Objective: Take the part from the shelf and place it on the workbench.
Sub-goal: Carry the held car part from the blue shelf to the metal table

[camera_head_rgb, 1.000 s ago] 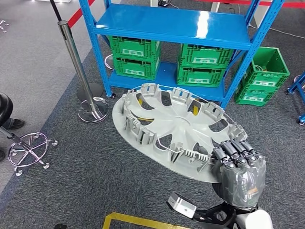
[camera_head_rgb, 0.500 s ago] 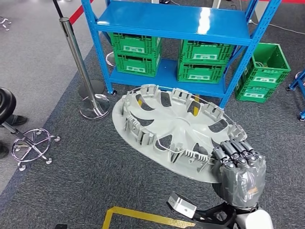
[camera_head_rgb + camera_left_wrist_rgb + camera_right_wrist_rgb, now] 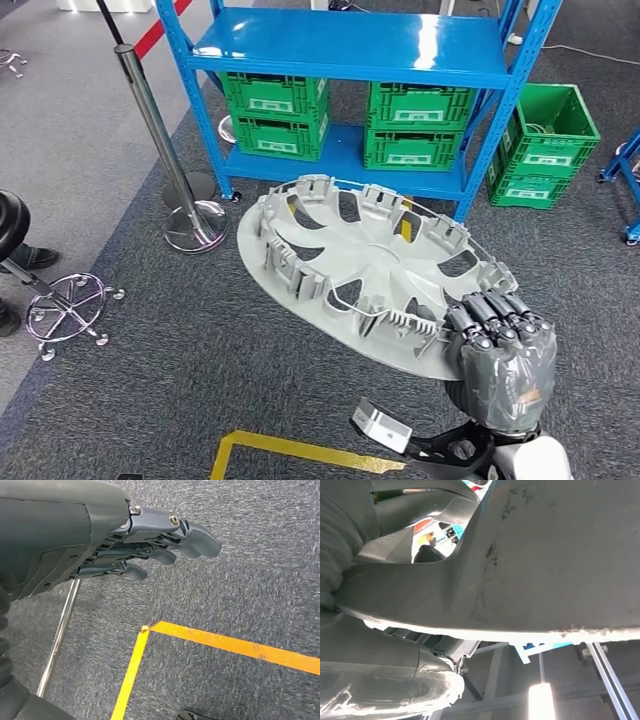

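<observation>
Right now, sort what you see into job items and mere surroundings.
Job items: grey wheel cover, held at its rim by the right hand; blue shelf.

Surroundings: green crates, chrome post, yellow floor tape, left hand holding nothing.

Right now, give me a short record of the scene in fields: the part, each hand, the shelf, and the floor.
part: grey wheel cover, off the shelf, carried tilted above the carpet
right hand: right hand grips the cover's near rim
left hand: left hand holds nothing, fingers extended over the carpet
shelf: blue shelf ahead, green crates on its lower level
floor: yellow tape line
</observation>
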Robot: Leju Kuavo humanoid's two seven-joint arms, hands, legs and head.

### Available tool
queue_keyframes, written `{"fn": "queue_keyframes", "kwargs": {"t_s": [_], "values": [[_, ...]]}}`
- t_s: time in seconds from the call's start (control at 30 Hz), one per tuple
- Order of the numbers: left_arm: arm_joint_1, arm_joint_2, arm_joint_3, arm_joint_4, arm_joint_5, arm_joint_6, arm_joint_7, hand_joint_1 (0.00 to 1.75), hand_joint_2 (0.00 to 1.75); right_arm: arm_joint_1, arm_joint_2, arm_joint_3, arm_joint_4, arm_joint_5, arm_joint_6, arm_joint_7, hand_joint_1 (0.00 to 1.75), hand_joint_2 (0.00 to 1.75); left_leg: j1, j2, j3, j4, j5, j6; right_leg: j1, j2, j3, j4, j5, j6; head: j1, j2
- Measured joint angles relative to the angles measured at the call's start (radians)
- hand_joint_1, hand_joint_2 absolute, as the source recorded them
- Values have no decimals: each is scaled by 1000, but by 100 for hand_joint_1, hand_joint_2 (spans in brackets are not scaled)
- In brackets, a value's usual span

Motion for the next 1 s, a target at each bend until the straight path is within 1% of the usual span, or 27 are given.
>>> {"fn": "queue_keyframes", "kwargs": {"t_s": [0.03, 0.13, 0.2, 0.27, 0.33, 0.43, 0.57, 0.6, 0.63, 0.67, 0.7, 0.77, 0.8, 0.83, 0.87, 0.9, 0.93, 0.97, 1.0], "values": [[0, 0, 0, 0, 0, 3, 1, 0, 175, 0, 0, 0, 0, 0, 1, 0, 175, 175, 1, 0, -1, 0, 0, -8, 0, 0, -1, 1, 0, 0, 0, 0], [-1, -3, 0, 0, 0, 11, 8, 0, 175, -1, 0, 0, 0, 9, 2, 0, 175, 175, 2, 0, -2, -1, -2, -23, 0, 0, -5, 2, -1, -1, 0, 0], [-2, -5, 0, 0, 0, 12, 14, 0, 175, -1, 0, 0, 0, 23, 2, 2, 175, 175, 2, 0, -3, -2, -4, -31, 0, 0, -10, 2, -3, -1, 0, 0], [-3, -7, 0, 0, 0, 12, 19, 0, 175, -2, 0, 0, 0, 37, 2, 4, 175, 175, 1, 0, -3, 0, -7, -34, -2, 0, -13, 1, -4, -1, 1, 0], [-3, -7, 0, 0, -1, 12, 23, 0, 175, -2, 0, 0, 0, 43, 2, 5, 175, 175, -1, 0, -5, 2, -10, -33, -5, 0, -13, 1, -4, 3, 1, 0], [-3, -7, 0, 0, -1, 12, 27, 0, 175, -3, 0, 0, 2, 44, 2, 1, 175, 175, -4, 0, -8, 8, -13, -27, -8, 0, -11, 1, -4, 9, 1, 0], [-3, -7, 1, 0, -2, 12, 33, 0, 175, -6, 0, -2, 4, 44, 2, -8, 175, 175, -10, -1, -14, 13, -15, -14, -12, -2, -3, -2, -2, 21, 0, 0], [-3, -7, 1, 0, -3, 12, 34, 0, 175, -7, 0, -2, 4, 44, 2, -10, 175, 175, -7, -1, -12, 7, -12, -9, -12, -3, -4, -2, -5, 25, 0, 0], [-3, -8, 1, 0, -5, 12, 35, 0, 175, -8, 0, -3, 5, 44, 2, -12, 175, 175, -5, -3, -9, -1, -9, -5, -12, -3, -7, 6, -14, 28, 1, 0], [-3, -8, 1, 0, -7, 11, 36, 0, 175, -9, 0, -3, 5, 44, 3, -14, 175, 175, -2, -5, -6, -8, -5, 0, -12, -3, -19, 31, -34, 31, 3, 0], [-4, -9, 1, 0, -8, 11, 37, 0, 175, -10, 0, -3, 5, 44, 3, -15, 175, 175, 1, -7, -5, -14, -2, 3, -12, -2, -40, 77, -64, 34, 5, 0], [-4, -10, 1, 0, -9, 11, 38, 0, 175, -12, 0, -4, 5, 44, 3, -17, 175, 175, 0, -15, -9, -14, 0, 5, -13, 0, -99, 209, -132, 38, 7, 0], [-4, -11, 1, 0, -9, 10, 39, 0, 175, -12, 0, -4, 6, 44, 3, -17, 175, 175, 0, -20, -11, -14, 1, 4, -13, 0, -122, 258, -150, 40, 7, 0], [-3, -11, 1, 0, -9, 10, 40, 0, 175, -12, 0, -4, 7, 44, 3, -18, 175, 175, 0, -27, -14, -13, 3, 2, -13, 0, -128, 274, -147, 40, 8, 0], [-3, -11, 2, 0, -9, 9, 42, 0, 175, -12, 0, -5, 8, 44, 4, -18, 175, 175, 0, -35, -16, -12, 5, -1, -14, 1, -115, 250, -126, 41, 8, 0], [-3, -12, 2, 0, -10, 8, 43, 0, 175, -12, 0, -5, 8, 44, 4, -18, 175, 175, 1, -45, -18, -10, 7, -4, -15, 6, -82, 189, -91, 40, 8, 0], [-3, -12, 2, 0, -11, 7, 45, 0, 175, -12, 0, -6, 9, 44, 4, -19, 175, 175, 1, -54, -20, -7, 10, -8, -18, 22, -44, 116, -63, 39, 8, 0], [-4, -12, 2, 0, -12, 6, 46, 0, 175, -13, 0, -6, 9, 44, 5, -21, 175, 175, 0, -63, -24, -2, 12, -13, -19, 35, -13, 55, -42, 36, 7, 0], [-4, -12, 1, 0, -13, 6, 47, 0, 175, -14, 0, -6, 9, 44, 6, -22, 175, 175, -1, -70, -27, 1, 14, -18, -20, 45, 5, 17, -32, 31, 6, 0]]}}
